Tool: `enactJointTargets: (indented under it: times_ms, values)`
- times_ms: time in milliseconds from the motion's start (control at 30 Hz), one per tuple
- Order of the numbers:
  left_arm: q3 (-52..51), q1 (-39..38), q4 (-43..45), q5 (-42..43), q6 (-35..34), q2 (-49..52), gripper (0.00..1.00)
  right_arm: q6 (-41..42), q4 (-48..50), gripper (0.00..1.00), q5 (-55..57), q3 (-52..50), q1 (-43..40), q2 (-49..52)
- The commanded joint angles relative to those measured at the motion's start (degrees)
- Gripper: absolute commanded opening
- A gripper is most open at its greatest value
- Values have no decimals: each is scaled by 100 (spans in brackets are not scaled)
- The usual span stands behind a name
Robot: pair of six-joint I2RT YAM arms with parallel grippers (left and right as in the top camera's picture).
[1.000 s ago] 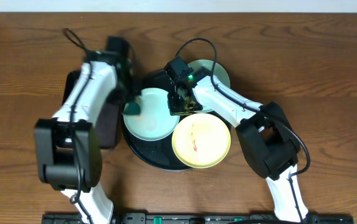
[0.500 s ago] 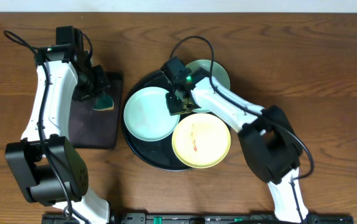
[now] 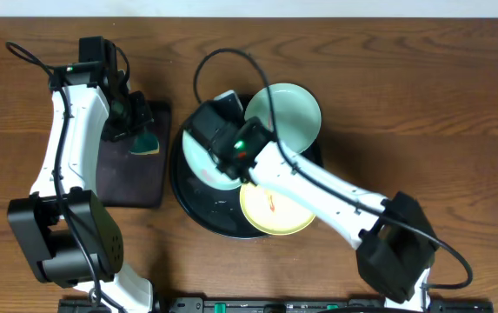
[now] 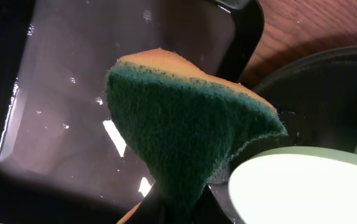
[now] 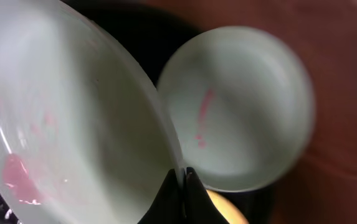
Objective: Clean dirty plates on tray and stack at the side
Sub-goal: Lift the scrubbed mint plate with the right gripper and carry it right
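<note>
Since the last frame, the mint plate [image 5: 72, 112] got tipped up above the round tray [image 3: 198, 209], right hand [image 5: 181, 183] pinching only its rim. It looks slick, so it might slip onto the yellow plate [image 3: 262, 217]. Meanwhile left hand [image 3: 136, 130] clamps the sponge [image 4: 184, 124], far left.

- No text, label, brand, number or sign can be read in any of the views.
</note>
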Motion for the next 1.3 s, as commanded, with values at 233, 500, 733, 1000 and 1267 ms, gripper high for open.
enactJointTargets:
  times_ms: [233, 500, 733, 1000, 1267]
  values:
    - [92, 9, -33, -57, 55, -48, 7, -72, -26, 1, 3578, 22, 1008, -269]
    - [87, 9, -31, -57, 55, -48, 7, -72, -24, 1, 4815, 22, 1456, -284]
    - [87, 9, -31, -57, 55, -48, 7, -68, -24, 1, 5036, 22, 1530, -321]
    - [87, 9, -31, -57, 55, -48, 8, 46, -210, 1, 3856, 22, 1423, -321]
    - [87, 9, -22, -57, 55, -48, 7, 621, -680, 1, 1646, 22, 901, -328]
